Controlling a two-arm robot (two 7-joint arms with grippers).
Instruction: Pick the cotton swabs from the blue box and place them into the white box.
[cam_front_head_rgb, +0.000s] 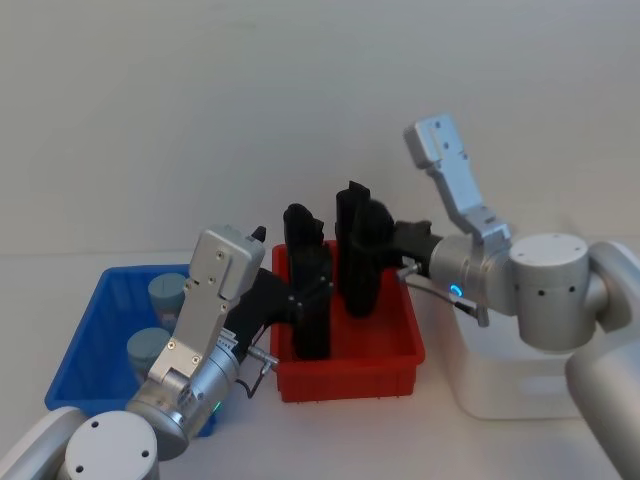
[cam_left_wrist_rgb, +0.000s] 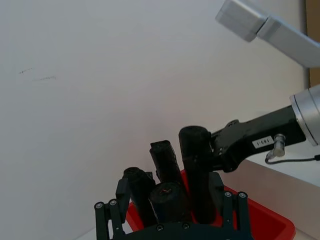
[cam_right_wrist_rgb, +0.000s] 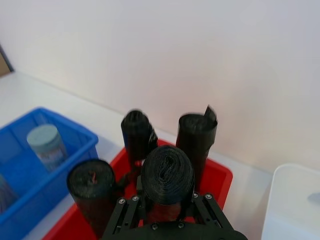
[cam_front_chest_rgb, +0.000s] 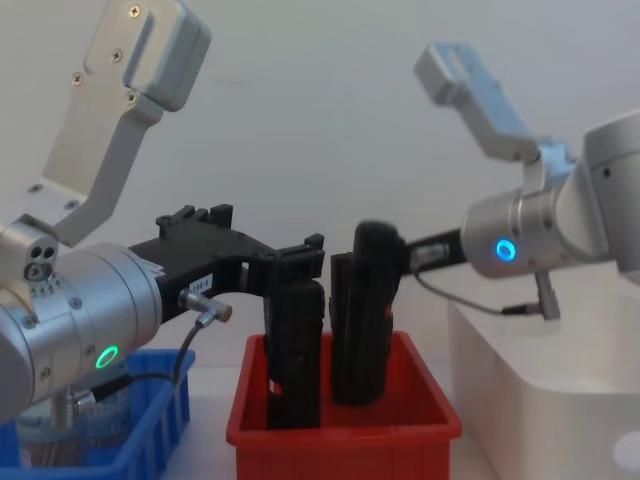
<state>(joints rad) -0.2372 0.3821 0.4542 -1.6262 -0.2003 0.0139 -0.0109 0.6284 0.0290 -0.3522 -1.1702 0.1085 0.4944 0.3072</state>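
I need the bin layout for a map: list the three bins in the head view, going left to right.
blue box → red bin → white box

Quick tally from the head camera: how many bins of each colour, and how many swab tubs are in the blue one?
Blue bin: 1
Red bin: 1
White bin: 1
Swab tubs: 2
Total: 5

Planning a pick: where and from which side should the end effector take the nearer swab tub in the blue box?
Probably grip the nearer cotton swabs tub across its round wall under the lid, descending from above: it stands upright, and the blue box walls block side approaches.
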